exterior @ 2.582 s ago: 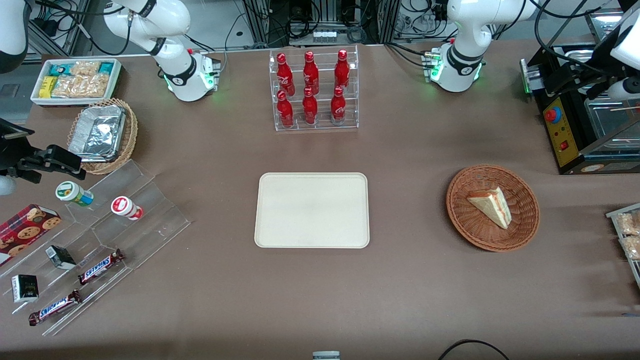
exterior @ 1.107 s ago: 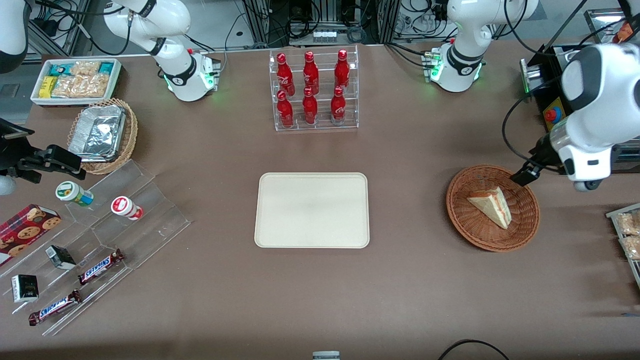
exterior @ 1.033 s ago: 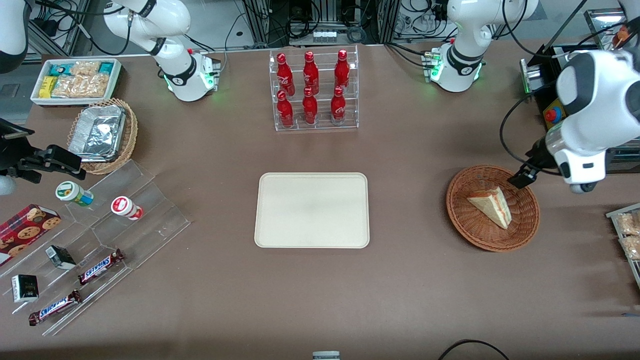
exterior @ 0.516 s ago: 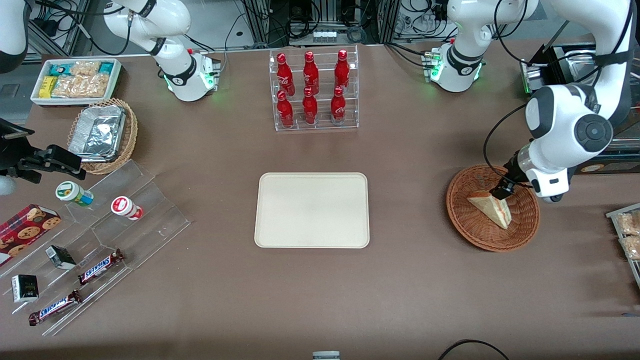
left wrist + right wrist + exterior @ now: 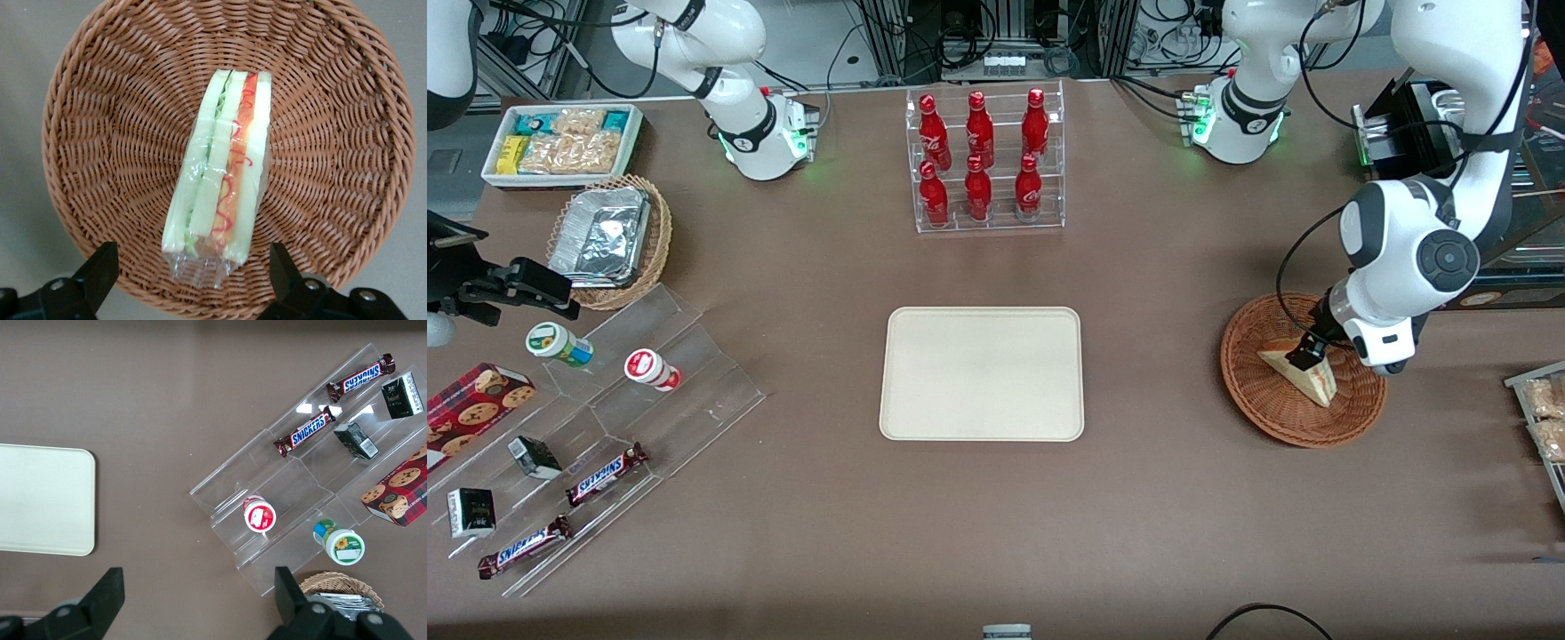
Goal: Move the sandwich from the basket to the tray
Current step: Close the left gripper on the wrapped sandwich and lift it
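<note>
The gripper (image 5: 190,280) hangs over the basket (image 5: 80,160) with jaws spread wide above the film-wrapped sandwich (image 5: 223,173), which looks light, soft and slippery, best pinched gently across its bread faces.

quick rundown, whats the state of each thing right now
sandwich: wrapped, lying in the basket, not gripped
basket: on the table, holds the sandwich
tray: bare
gripper: open, fingers still above the sandwich
bottles: upright in their rack
</note>
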Motion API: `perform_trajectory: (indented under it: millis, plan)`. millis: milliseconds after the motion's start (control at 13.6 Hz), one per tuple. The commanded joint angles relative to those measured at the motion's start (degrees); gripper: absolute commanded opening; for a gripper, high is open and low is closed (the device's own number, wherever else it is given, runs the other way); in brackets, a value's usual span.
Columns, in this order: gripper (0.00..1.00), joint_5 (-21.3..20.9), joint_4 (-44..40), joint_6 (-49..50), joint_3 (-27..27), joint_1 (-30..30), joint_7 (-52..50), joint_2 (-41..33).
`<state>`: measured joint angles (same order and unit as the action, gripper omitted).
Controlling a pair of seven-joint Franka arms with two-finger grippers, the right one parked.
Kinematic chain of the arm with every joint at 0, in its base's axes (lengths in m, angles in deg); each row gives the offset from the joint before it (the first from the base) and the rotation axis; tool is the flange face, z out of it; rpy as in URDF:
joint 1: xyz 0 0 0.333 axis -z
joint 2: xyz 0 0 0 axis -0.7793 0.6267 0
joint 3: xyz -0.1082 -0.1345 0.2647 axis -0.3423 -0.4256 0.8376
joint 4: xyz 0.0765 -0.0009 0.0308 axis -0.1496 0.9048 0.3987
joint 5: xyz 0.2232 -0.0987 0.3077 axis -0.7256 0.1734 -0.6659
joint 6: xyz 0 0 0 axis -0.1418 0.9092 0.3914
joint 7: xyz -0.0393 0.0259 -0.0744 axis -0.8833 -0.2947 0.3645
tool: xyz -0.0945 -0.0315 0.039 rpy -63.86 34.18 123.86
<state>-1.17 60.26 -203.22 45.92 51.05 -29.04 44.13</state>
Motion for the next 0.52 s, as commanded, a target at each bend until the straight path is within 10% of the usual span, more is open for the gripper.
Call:
perform_trajectory:
  millis: [0, 221, 443]
  plan:
    - [1.00, -2.56, 0.33, -2.25, -0.28, -0.56, -1.19, 1.81]
    - [1.00, -3.88, 0.24, -2.52, -0.19, -0.65, -1.19, 2.51]
    - [0.43, -5.72, -0.02, -2.52, -0.10, -0.65, -1.19, 3.39]
